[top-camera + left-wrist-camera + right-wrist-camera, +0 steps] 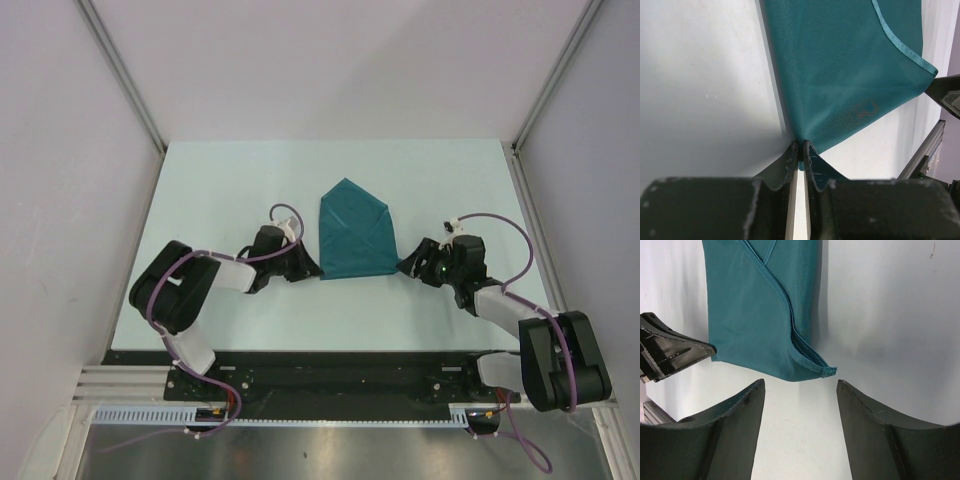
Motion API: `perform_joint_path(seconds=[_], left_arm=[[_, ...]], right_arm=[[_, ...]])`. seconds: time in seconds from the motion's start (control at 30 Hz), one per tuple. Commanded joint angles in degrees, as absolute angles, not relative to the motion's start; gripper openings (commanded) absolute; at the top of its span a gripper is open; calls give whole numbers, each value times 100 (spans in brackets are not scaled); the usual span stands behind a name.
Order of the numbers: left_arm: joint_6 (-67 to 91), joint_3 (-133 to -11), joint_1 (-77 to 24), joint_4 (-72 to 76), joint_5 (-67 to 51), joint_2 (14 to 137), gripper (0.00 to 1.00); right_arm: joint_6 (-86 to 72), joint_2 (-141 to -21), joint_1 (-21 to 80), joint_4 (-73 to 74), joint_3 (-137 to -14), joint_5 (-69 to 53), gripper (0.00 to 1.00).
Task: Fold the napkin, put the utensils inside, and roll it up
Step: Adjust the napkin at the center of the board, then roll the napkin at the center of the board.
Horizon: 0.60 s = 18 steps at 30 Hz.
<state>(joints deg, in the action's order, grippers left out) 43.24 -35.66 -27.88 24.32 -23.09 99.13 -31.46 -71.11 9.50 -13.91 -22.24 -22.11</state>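
The teal napkin [355, 235] lies folded on the pale table, pointed at the far end, with overlapping flaps. My left gripper [318, 270] is at its near-left corner; in the left wrist view the napkin [840, 75] narrows into the closed tips of that gripper [802, 145], shut on the cloth corner. My right gripper [403, 266] sits at the near-right corner. In the right wrist view it [800, 385] stands open just short of the hemmed napkin [755, 315] corner, touching nothing. The utensils are out of view.
Grey enclosure walls [60, 150] stand left, right and behind the table [230, 180]. A black rail with cables [330, 385] runs along the near edge by the arm bases. The left gripper's finger [670, 347] shows in the right wrist view.
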Motion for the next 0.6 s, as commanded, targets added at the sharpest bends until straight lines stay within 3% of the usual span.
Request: perform_joint_path(seconds=[0.0, 0.37, 0.47, 0.57], left_arm=[[4359, -3375, -2751, 2513, -2092, 9914, 12], [4500, -3138, -2566, 2847, -2259, 9888, 11], [4474, -3155, -2558, 2865, -2338, 9853, 16], [4456, -3173, -2558, 2830, -2373, 9800, 27]], right_arm=[[-3050, -7216, 905, -1538, -2241, -2215, 65], [-3067, -7734, 853, -1986, -2320, -2469, 66], [-3155, -7857, 826, -2197, -2338, -2680, 66], [-3243, -7919, 800, -2399, -2347, -2917, 66]])
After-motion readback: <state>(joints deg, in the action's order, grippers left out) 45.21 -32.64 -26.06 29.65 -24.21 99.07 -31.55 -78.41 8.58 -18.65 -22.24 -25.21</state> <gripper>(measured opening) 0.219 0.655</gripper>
